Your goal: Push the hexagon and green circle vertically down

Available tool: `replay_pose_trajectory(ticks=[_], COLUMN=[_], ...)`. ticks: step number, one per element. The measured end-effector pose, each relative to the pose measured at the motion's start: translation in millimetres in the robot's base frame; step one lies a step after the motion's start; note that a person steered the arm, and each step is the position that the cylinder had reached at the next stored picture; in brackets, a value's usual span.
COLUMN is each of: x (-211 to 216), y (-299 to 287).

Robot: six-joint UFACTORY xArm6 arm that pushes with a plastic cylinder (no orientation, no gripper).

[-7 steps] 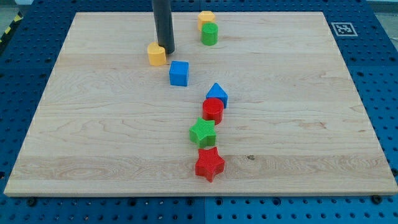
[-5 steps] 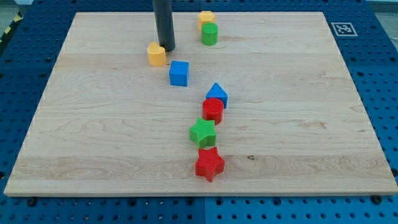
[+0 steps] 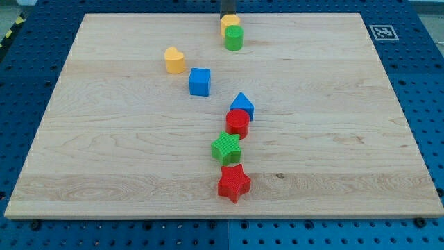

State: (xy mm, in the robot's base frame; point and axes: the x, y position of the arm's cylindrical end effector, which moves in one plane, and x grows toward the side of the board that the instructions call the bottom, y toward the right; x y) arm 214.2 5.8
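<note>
Your wooden desk [image 3: 347, 139] carries a yellow hexagon [image 3: 229, 22] touching a green circle [image 3: 234, 38], a yellow heart [image 3: 175, 60], a blue cube [image 3: 200, 81], a blue triangle [image 3: 242, 104], a red cylinder [image 3: 237, 123], a green star [image 3: 226, 148] and a red star [image 3: 234, 182].

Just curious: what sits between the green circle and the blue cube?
Nothing; the camera view shows bare wood between the green circle and the blue cube.

Pale, grained wooden tabletop [image 3: 333, 139] on blue perforated surround [image 3: 430, 104]. Yellow hexagon block [image 3: 229, 21], green circle block [image 3: 234, 38], yellow heart block [image 3: 175, 60], blue cube [image 3: 200, 81], blue triangular block [image 3: 242, 105], red rounded block [image 3: 237, 123], green star block [image 3: 226, 148], red star block [image 3: 234, 182]. Black-and-white marker [image 3: 381, 32] at the corner.
</note>
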Motion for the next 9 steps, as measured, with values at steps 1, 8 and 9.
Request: replay_pose_trajectory(ticks=[1,8,9], x=[19,90,104], y=[-3,26,34])
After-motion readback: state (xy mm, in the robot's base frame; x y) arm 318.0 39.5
